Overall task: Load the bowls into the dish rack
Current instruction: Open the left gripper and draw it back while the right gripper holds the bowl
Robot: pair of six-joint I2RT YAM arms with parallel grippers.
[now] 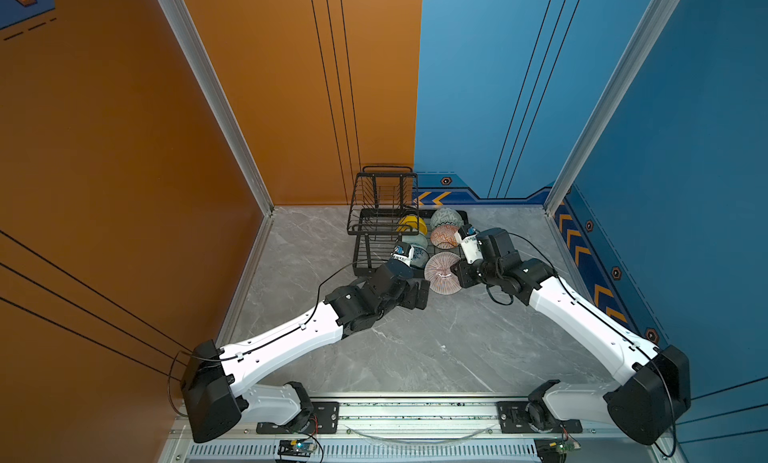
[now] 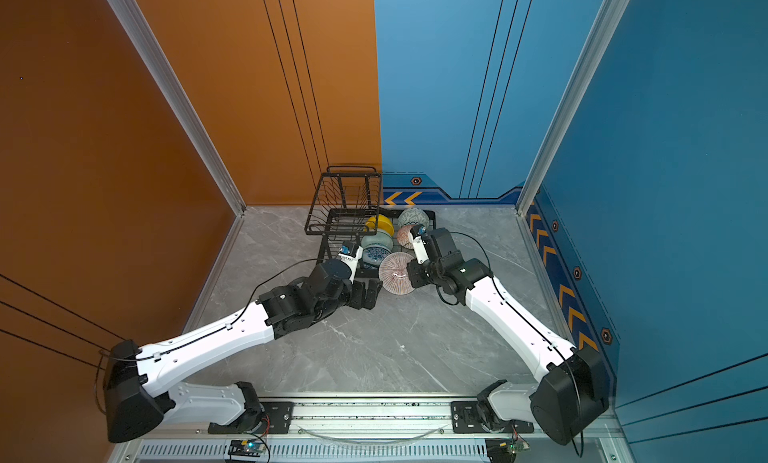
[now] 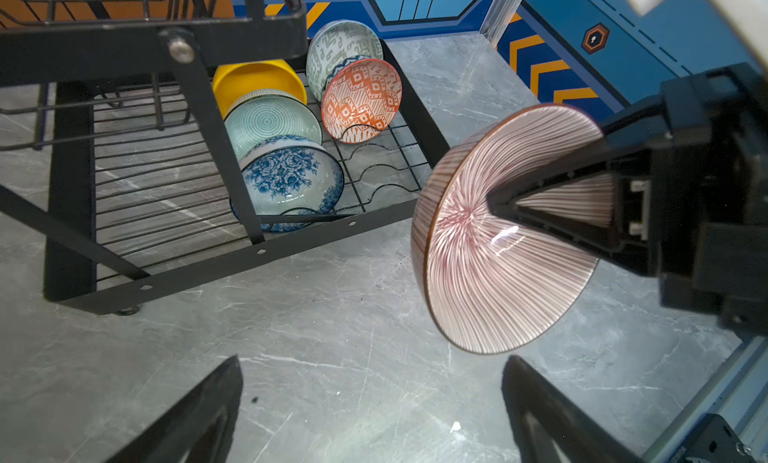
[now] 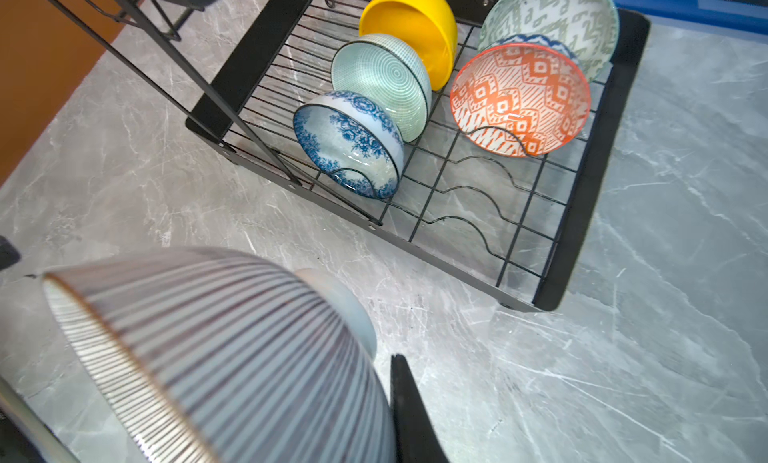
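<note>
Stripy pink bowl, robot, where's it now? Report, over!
Right gripper shut on pinkish radial-striped round bowl, outside black wire dish rack. Left gripper open, empty. Near slots free, nothing blocking.

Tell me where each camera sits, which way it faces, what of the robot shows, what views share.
Both top views: high above the base rail, looking down and forward over table and dish rack; left arm and right arm show.
Left wrist: on the left arm, looking past the open left gripper at the dish rack and the striped bowl held by the right gripper.
Right wrist: on the right arm, looking over the striped bowl toward the dish rack; one own finger shows.
Shared: all show dish rack and striped bowl.
</note>
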